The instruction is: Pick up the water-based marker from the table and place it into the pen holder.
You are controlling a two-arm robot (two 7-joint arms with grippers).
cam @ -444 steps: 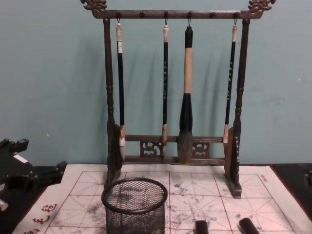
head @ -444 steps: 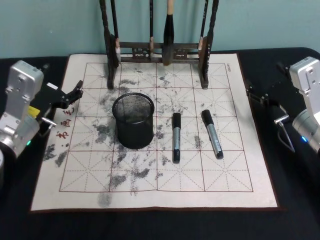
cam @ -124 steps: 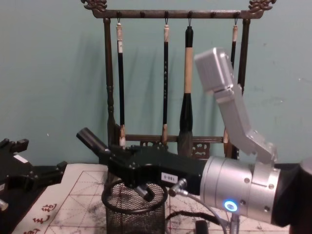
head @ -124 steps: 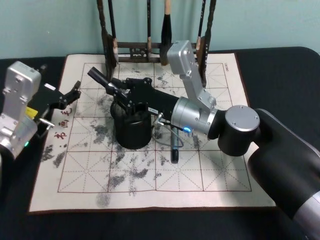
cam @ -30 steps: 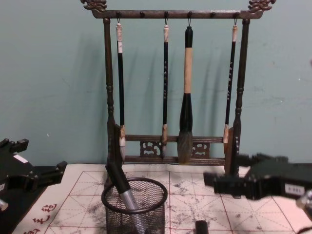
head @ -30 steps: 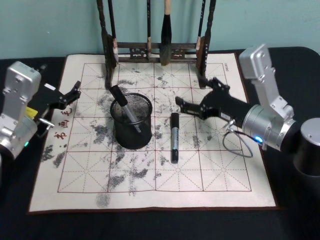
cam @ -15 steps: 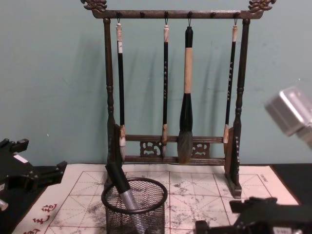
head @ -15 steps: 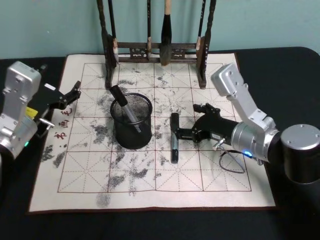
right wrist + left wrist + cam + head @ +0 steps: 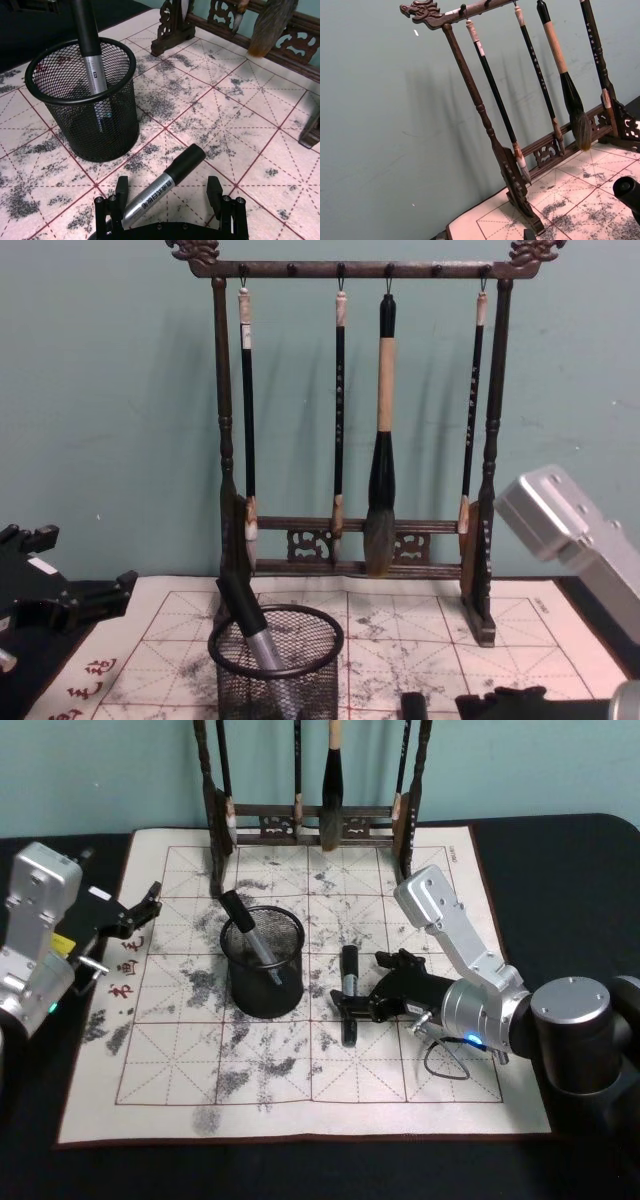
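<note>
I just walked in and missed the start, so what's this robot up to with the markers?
The right end effector is low over the mat, its fingers open on either side of a marker lying there, not yet closed on it. Another marker leans inside the black mesh pen holder beside it. The left end effector sits open at the mat's left edge, idle.
</note>
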